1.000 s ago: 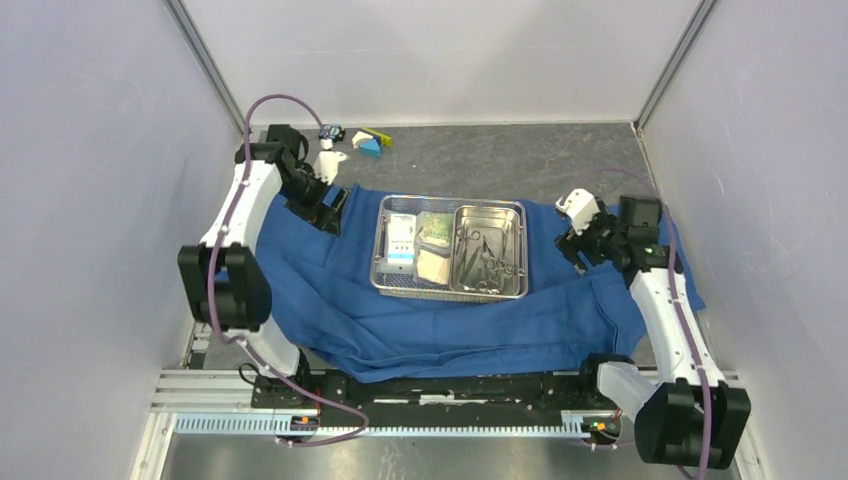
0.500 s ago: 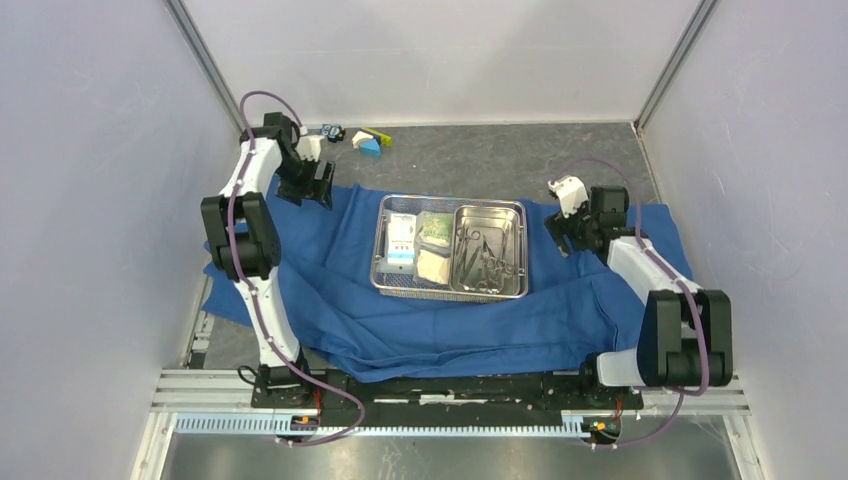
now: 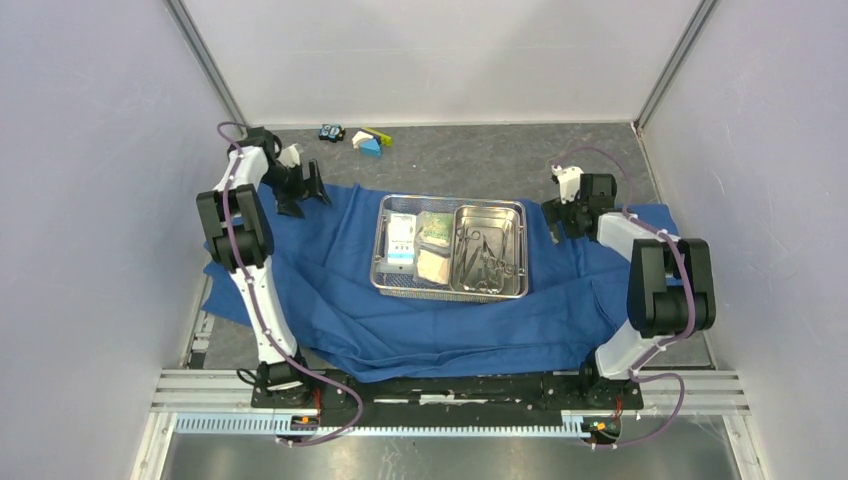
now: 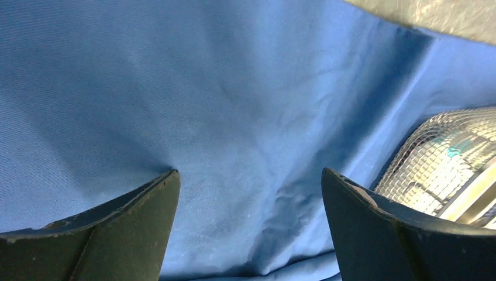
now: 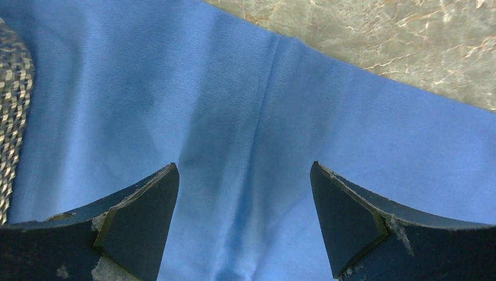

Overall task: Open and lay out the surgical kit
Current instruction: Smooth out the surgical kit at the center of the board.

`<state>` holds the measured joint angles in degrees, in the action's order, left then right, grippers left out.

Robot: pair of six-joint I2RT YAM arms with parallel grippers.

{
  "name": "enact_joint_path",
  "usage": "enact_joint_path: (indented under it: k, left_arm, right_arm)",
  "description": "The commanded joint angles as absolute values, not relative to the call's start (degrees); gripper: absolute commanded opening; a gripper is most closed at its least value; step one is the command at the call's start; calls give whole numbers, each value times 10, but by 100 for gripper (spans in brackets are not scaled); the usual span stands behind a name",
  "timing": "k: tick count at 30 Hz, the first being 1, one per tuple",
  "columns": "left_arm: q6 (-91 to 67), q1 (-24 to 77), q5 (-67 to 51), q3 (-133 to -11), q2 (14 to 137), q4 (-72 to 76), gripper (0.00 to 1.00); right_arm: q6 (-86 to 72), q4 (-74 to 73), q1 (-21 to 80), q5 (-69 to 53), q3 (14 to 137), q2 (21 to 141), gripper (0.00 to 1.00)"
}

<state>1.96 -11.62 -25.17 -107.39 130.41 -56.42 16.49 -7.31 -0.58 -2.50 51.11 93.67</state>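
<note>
A grey, marbled worktop (image 3: 480,150) sits boxed in by pale, plain walls on three sides, with an aluminium rail (image 3: 450,385) carrying both arm bases along the near edge. At the far edge lie a small white-yellow-blue block toy (image 3: 368,141) and a small dark object (image 3: 331,131) just beside it.

Over the past second both arms have lowered their claws toward the cloth. The left claw (image 3: 303,198) is still over the cloth's far-left corner, and the right claw (image 3: 553,222) is still over the cloth's right side. More of the blue cloth wrap (image 3: 340,290) now shows at the left, where the arm had covered it. The tray and its contents have not moved.

Both claws hover low over the fabric with jaws spread wide and nothing between them, as the wrist views of the left claw (image 4: 248,171) and right claw (image 5: 244,165) show.

The wrap lies opened across the middle of the worktop, creased, its near edge rumpled toward the rail. The wire-mesh tray (image 3: 378,262) rests at its centre. The steel pan (image 3: 521,250) fills the tray's right half and holds the slim instruments (image 3: 485,255) in a loose pile. Three clear packets (image 3: 401,240) lie in the left half.
</note>
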Motion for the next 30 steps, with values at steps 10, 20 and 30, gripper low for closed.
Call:
enact_joint_path:
  k: [10,20,30]
  left_arm:
    - [-76,-200,-270,-1108,1356,-531,95]
    - [-11,-230,-183,-1141,1361,-527,95]
    - [20,-231,-146,-1113,1349,-502,95]
  right_arm:
    - [141,-76,-40,28,579,1033,90]
    - [164,-74,-40,39,602,1070,91]
    - [157,-111,-74,26,664,1088,94]
